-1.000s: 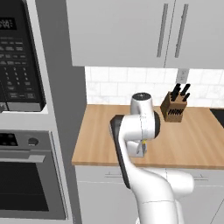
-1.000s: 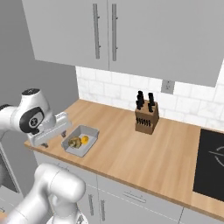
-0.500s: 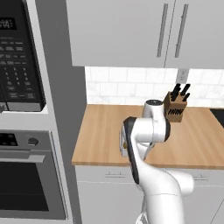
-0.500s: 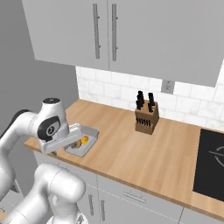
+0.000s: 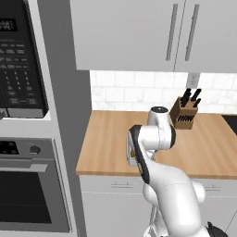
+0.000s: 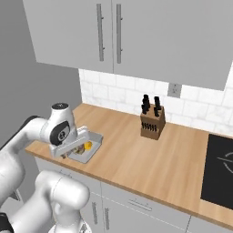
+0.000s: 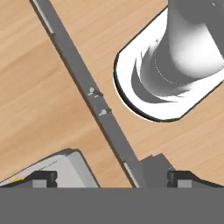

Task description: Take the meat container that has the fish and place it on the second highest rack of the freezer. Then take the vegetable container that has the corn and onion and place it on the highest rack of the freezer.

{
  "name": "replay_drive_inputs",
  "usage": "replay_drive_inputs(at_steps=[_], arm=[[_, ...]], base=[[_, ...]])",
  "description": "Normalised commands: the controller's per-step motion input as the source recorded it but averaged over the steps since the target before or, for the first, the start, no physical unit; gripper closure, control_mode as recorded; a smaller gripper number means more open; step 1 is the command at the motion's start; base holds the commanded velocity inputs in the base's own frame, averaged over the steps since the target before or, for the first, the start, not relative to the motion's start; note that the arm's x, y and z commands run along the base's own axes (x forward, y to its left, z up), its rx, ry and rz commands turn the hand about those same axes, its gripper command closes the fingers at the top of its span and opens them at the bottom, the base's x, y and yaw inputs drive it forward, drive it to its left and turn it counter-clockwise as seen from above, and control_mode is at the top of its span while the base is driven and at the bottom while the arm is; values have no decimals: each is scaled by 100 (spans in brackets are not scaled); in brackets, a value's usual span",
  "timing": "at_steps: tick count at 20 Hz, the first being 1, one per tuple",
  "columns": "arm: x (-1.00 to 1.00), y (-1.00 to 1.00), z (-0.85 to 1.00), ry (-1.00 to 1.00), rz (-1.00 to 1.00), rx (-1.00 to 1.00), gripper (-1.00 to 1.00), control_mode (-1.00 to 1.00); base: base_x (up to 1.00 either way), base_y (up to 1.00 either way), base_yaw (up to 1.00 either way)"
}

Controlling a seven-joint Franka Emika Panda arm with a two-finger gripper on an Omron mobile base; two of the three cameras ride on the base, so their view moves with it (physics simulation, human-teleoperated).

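The vegetable container [image 6: 92,140], a shallow grey tray, sits near the counter's front left corner. In it lie the yellow corn [image 6: 88,145] and the brown onion [image 6: 80,149]. My gripper [image 6: 68,154] hangs at the tray's front left end, pointing down, open and holding nothing. In the hand view its fingertips [image 7: 42,178] stand wide apart, with a corner of the vegetable container [image 7: 70,168] between them at the left. In the left base view the arm covers most of the tray [image 5: 132,156]. The meat container with the fish and the freezer are out of view.
A knife block [image 6: 152,122] stands at the back of the wooden counter [image 6: 150,159]. A black cooktop [image 6: 220,170] lies at the right. A wall oven [image 5: 28,185] and a microwave [image 5: 21,65] fill the tall unit at the left. Wall cabinets [image 6: 136,36] hang overhead.
The arm has swung right and down, bringing the hand from left of the tray to the tray's front end. The jaws stayed open.
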Motion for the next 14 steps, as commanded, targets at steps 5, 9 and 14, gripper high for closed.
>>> replay_drive_inputs(at_steps=[5, 9, 14], arm=[[9, 6, -45, 7, -7, 0, -100, -100], [1, 7, -51, -3, -9, -7, -100, -100], [20, 0, -20, -5, -6, -8, -100, -100]], base=[[0, 0, 0], [0, 0, 0], [0, 0, 0]])
